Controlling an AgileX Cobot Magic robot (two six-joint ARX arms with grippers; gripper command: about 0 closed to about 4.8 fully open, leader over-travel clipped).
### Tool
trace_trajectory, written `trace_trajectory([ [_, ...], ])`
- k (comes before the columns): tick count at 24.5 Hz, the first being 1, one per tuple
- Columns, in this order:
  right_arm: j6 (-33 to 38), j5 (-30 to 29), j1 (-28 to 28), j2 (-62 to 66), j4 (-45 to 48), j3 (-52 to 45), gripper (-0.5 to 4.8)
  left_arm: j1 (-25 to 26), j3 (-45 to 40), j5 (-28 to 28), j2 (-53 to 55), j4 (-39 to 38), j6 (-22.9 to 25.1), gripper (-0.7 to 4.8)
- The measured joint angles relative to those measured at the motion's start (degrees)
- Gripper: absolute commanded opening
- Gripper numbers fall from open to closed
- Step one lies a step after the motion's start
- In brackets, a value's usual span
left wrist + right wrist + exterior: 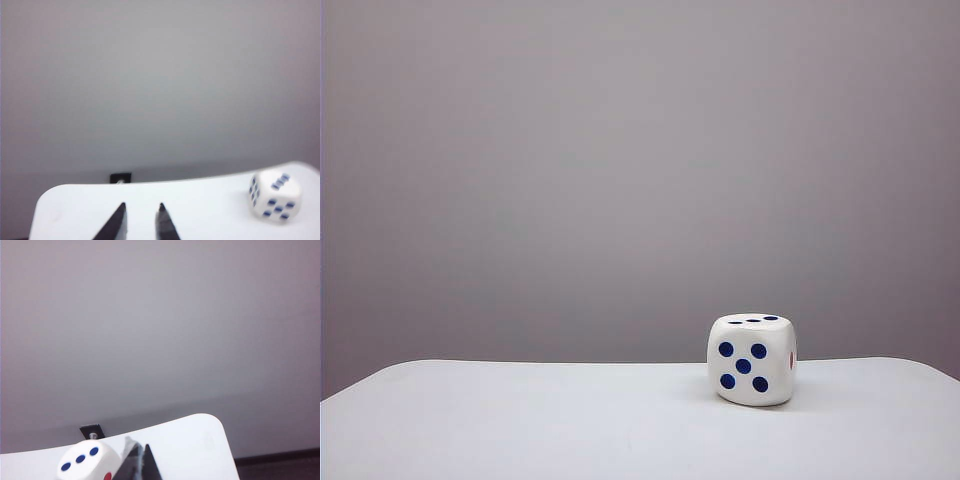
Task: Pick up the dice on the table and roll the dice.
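Dice (752,359), a single white cube with rounded corners and dark blue pips, sits on the plain, smooth white table (520,420), toward the right of the exterior view and near the far edge. In that view its facing side shows five blue pips, its upper face three, and a red pip peeks round its right side; neither arm shows there. From the left wrist view, the left gripper (141,215) is held high above the level of the table, its two dark, pointed fingertips (118,216) parted by a clear gap with only white surface between them, so it stands partly open and holds nothing. The dice (275,194) lies well off to one side of this gripper, apart from it, resting close to the table's rounded far corner. From the right wrist view, the right gripper (140,460) has its dark fingertips pressed together with no gap between them, closed on nothing. The dice (90,462) only appears just beside these closed tips, its three-pip face up and the red pip on the side turned toward the gripper; the fingertips are well above the cube and do not touch it. A small dark bracket (91,431) sits behind the table's far edge, against a plain grey wall (620,150) that fills the background.
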Motion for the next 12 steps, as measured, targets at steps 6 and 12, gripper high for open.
trace_trajectory([
  [6, 0.1, -7.0, 0.0, 23.7, 3.3, 15.2, -0.07, 0.0, 14.1, 1.6, 24.0, 0.0, 6.0, 0.79],
  [12, 0.1, -21.0, 0.1, 49.5, 0.6, 34.6, -0.07, 0.0, 29.8, 6.9, 42.7, -1.5, 8.3, 0.79],
])
